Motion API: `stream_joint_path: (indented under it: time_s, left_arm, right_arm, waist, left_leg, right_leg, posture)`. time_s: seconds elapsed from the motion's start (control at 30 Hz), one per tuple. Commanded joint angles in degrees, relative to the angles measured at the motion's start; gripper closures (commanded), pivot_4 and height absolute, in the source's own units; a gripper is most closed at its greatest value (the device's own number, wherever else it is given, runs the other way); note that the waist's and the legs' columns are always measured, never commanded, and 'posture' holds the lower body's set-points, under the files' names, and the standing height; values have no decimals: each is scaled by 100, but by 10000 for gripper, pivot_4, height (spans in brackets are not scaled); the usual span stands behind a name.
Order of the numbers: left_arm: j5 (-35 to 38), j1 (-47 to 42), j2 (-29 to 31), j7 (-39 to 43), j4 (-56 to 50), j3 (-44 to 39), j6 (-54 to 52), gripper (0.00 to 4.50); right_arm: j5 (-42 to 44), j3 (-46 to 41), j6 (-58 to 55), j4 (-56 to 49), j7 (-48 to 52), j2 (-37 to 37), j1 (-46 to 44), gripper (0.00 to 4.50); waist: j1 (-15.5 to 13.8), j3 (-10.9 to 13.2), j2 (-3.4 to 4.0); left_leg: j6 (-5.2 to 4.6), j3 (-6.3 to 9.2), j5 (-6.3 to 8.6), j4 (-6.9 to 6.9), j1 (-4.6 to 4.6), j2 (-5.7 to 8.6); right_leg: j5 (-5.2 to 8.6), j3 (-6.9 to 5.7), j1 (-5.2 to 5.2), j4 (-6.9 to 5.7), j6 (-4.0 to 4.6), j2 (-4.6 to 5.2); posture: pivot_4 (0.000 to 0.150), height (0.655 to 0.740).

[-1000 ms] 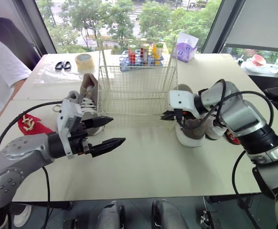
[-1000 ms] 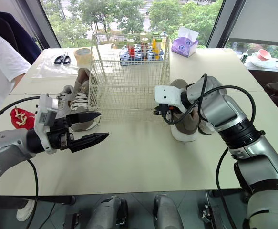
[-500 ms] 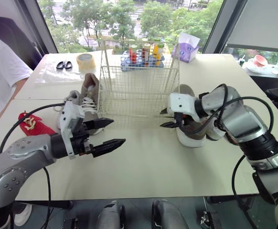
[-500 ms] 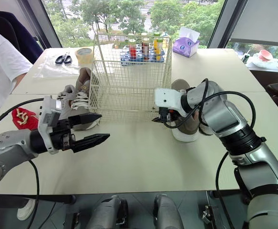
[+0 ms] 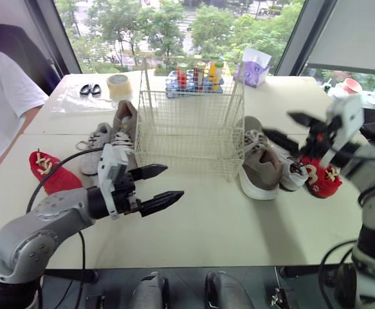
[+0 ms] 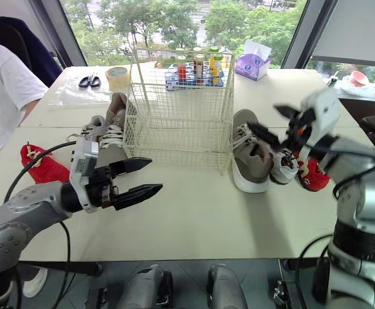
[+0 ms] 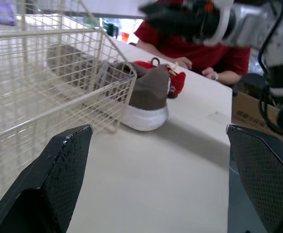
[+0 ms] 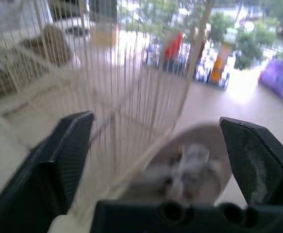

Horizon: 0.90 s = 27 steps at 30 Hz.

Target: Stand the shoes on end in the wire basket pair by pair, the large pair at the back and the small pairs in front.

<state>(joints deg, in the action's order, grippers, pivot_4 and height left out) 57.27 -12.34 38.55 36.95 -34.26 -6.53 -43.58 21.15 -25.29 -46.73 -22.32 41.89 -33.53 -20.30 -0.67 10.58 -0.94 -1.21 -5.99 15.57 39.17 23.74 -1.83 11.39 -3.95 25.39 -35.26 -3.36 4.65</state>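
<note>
The wire basket (image 5: 190, 122) stands mid-table. Right of it lie a large taupe shoe (image 5: 258, 164), a small grey shoe (image 5: 294, 172) and a small red shoe (image 5: 320, 179). Left of it lie the other taupe shoe (image 5: 124, 119), a grey shoe (image 5: 96, 138) and a red shoe (image 5: 49, 175). My right gripper (image 5: 280, 125) hangs open above the right-hand shoes, holding nothing. In front of the basket's left corner my left gripper (image 5: 174, 181) is open, also holding nothing. The left wrist view shows the taupe shoe (image 7: 146, 94) beside the basket (image 7: 44, 82).
Behind the basket are a bottle caddy (image 5: 197, 76), a tissue box (image 5: 253, 67), a tape roll (image 5: 117, 84) and scissors (image 5: 89, 89). One person in white (image 5: 0, 96) sits at the left and another in red (image 7: 190, 46) at the right.
My right gripper has opened and lifted up and to the right, away from the taupe shoe beside the basket. The left gripper stayed open and shifted slightly to the right; the camera shifted too.
</note>
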Motion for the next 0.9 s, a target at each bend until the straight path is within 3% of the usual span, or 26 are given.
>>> stream_joint_path:
  time_s: [0.03, 0.3, 0.6, 0.9]
  left_arm:
    - [-288, -224, 21, 299, 202, 125, 222, 0]
    - [-603, -302, -191, 454, 194, 448, 340, 0]
    - [-597, -218, -122, 399, 85, 228, 287, 0]
    - [-630, -113, -101, 327, 44, 91, 286, 0]
  right_arm:
    - [-76, -217, 358, -731, -607, 244, 558, 665]
    - [49, 232, 277, -1292, -1721, 1208, 1266, 665]
    - [-377, 1066, 785, -506, -2101, 1299, 1289, 665]
    - [-600, 1114, 1556, 489, -2486, 1500, 1259, 665]
  waist:
    - [21, -1, 1]
    - [34, -2, 4]
    - [13, -2, 5]
    - [6, -4, 2]
  left_leg:
    - [0, 0, 0, -1, -5, 0]
    - [2, -2, 0, -9, -22, -10]
    - [0, -2, 1, -8, -22, -9]
    - [0, -1, 1, -8, -23, -9]
  right_leg:
    - [1, 0, -2, -2, -2, -6]
    - [4, 9, -7, -9, -2, -8]
    - [6, 13, -8, -4, 0, -5]
    - [6, 13, -13, 0, 1, -6]
  posture:
    - [1500, 7400]
    - [1500, 7400]
    - [1500, 7400]
    - [1500, 7400]
